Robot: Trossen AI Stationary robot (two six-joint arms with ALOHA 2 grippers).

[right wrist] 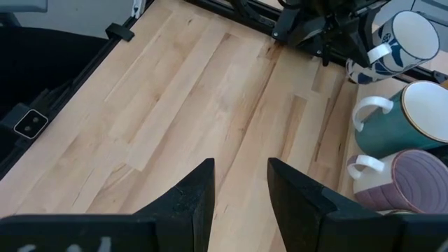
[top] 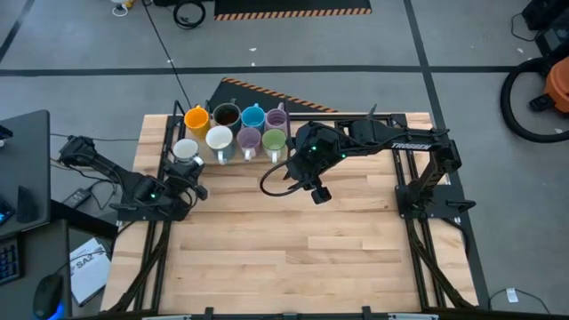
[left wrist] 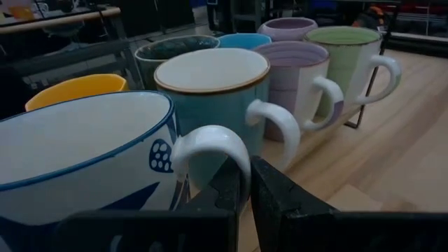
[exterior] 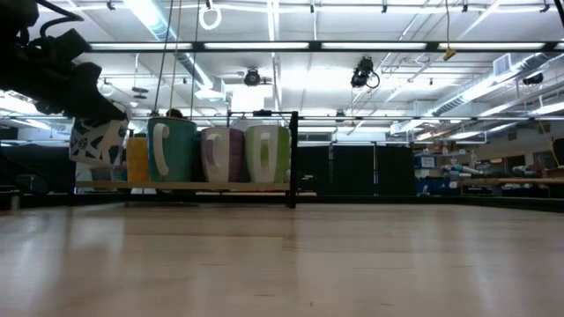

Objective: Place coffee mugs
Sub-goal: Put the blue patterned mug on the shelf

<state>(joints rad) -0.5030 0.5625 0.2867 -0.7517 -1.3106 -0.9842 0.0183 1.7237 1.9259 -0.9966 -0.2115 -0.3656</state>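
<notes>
Eight mugs sit in two rows at the table's far left. The back row is orange (top: pixel 197 117), dark brown (top: pixel 227 114), blue (top: pixel 253 116) and lilac (top: pixel 277 117). The front row is a white mug with blue pattern (top: pixel 186 149), a white-lined teal mug (top: pixel 219 139), a second lilac mug (top: pixel 249 138) and a green mug (top: pixel 274 140). All but the patterned mug stand upright on a low board (exterior: pixel 220 186). My left gripper (top: pixel 189 171) is shut on the patterned mug (left wrist: pixel 84 154). My right gripper (top: pixel 317 192) hangs open over the table's middle, touching nothing. My left gripper pinches the handle (left wrist: pixel 234 157) of the white, blue-patterned mug between its two fingers (left wrist: pixel 280 199), coming roughly level from the table's near-left side. The mug stays upright, mouth up. In the low view its base (exterior: pixel 95 164) shows above the board's level, beside the orange mug.
A black frame post (exterior: pixel 293 158) stands at the right end of the mug rows. A black mat with striped edge (top: pixel 267 96) lies behind them. Bare wood (top: pixel 293 258) spreads over the table's near half. The right arm's base (top: pixel 427 191) stands at the right edge.
</notes>
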